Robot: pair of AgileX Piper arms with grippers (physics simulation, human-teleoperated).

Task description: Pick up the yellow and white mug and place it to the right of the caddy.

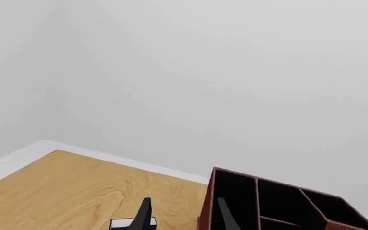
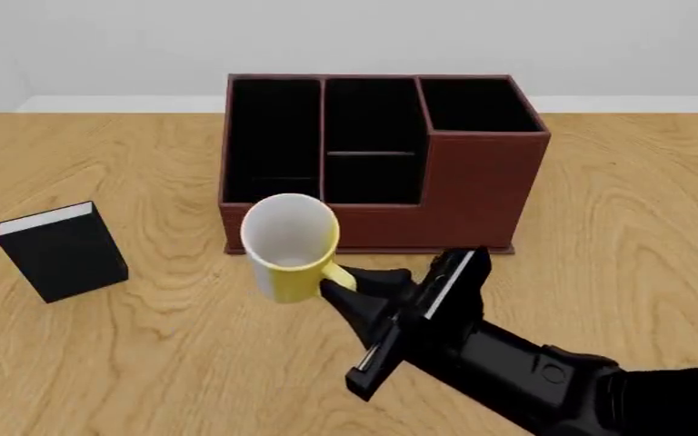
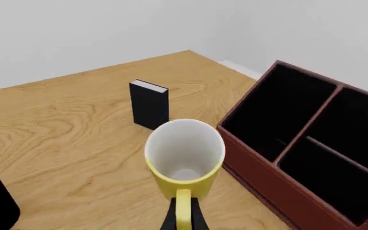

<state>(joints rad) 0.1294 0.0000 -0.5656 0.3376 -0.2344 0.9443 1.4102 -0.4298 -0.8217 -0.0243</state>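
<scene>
One mug handle pinched between the right gripper point(image 2: 346, 289) fingers, clamped on the yellow loop. Yellow and white mug point(image 2: 290, 247) lifted clear of the table point(image 2: 640, 218), tilted so the white interior faces the front camera, hanging just in front of the caddy's point(image 2: 380, 159) low front wall, toward its left half. Seen from the right wrist: mug point(image 3: 185, 158) mouth up toward the lens, handle gripped at the lower edge of the frame, caddy point(image 3: 305, 148) just beside it, black book point(image 3: 149, 104) standing upright farther off on the wood. Same book point(image 2: 63, 250) well apart to the left of the caddy in the front view. Left gripper point(image 1: 182, 216) only partly visible in its wrist view: two dark fingertips standing apart, spread open, nothing between them, caddy point(image 1: 280, 203) corner close ahead.
</scene>
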